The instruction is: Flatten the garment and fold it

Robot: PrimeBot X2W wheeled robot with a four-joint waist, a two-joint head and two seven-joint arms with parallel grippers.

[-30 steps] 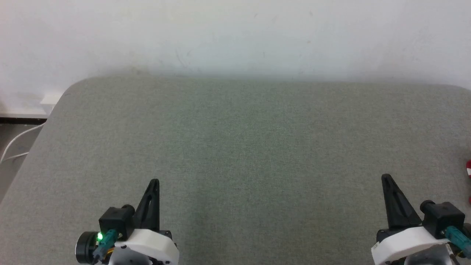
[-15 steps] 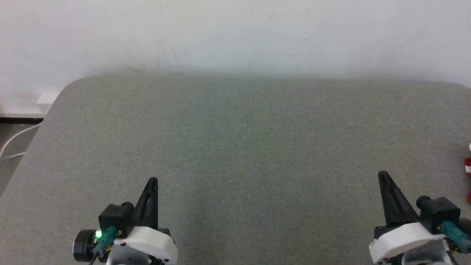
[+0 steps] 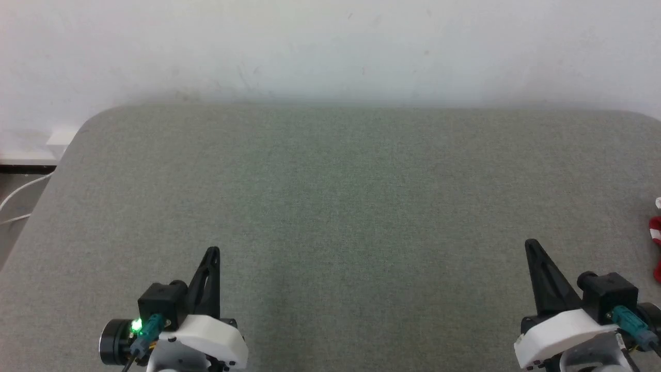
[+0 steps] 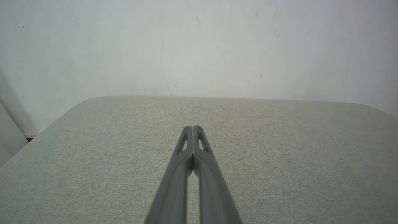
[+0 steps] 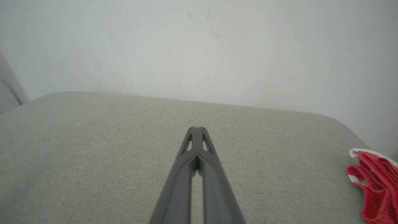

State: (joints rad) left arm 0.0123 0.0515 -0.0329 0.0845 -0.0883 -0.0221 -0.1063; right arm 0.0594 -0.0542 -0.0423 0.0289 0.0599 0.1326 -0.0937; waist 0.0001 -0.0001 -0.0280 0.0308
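Leftmost, a white cable trailing off beyond the left edge of the grey-green, fabric-covered table, with a pale wall behind the far edge.

Next, at the near left, the left hand: held low over the table, fingers pressed together into one dark point, aimed toward the far wall and leaning slightly inward. Nothing pinched. Green light lit at the wrist.

Further right, at the near right, the right hand: same low pose, fingers likewise pressed together on nothing, tip leaning slightly left toward the middle.

Rightmost, the garment: crumpled red cloth with white trim, lying at the table's right edge, to the right of the right hand and apart from it, cut off by the frame in both the head view and the right wrist view.

Compared with a second ago: whole head view shifted, with the table's far-left corner and both hands sitting a little further left, and slightly more red showing at the right edge. Reads as a turn of the camera, not a move of the garment. Both hands as tightly closed as before, poses much the same.
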